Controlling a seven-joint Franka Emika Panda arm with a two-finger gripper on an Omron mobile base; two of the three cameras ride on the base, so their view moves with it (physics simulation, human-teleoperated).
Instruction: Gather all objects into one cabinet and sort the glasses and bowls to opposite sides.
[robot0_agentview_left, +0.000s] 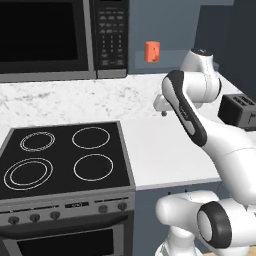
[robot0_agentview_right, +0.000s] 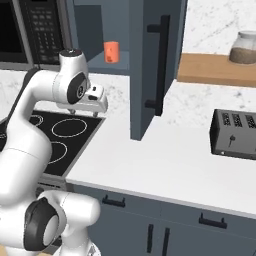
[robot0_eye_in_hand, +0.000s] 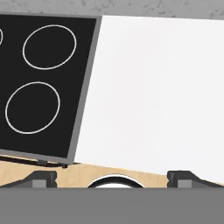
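The hand (robot0_agentview_right: 84, 113) hangs above the white counter (robot0_agentview_right: 165, 165), just right of the black stove top (robot0_agentview_left: 65, 155), pointing straight down. Its fingers (robot0_eye_in_hand: 41, 178) stand spread wide apart with nothing between them; it is released and empty. From the hand view the fingertips frame wooden floor and a round black-and-white rim past the counter's front edge, with the stove's right edge and two of its ring burners off to the left.

On the right part of the counter sits a black toaster (robot0_agentview_right: 235, 134), slots upward, well apart from the hand.

Farther back, the cabinet (robot0_agentview_right: 150, 65) hangs on the wall: dark slate-blue, its flat door swung open toward the room, with a long black vertical bar handle (robot0_agentview_right: 161, 65) on it. Inside, on the cabinet's shelf, stands the orange cup (robot0_agentview_right: 111, 52), a small bright cylinder, upright, near the left side of the opening.

Left of the cabinet is the black microwave (robot0_agentview_left: 60, 37). At far right a glass jar (robot0_agentview_right: 244, 47) rests on a wooden shelf (robot0_agentview_right: 210, 70).
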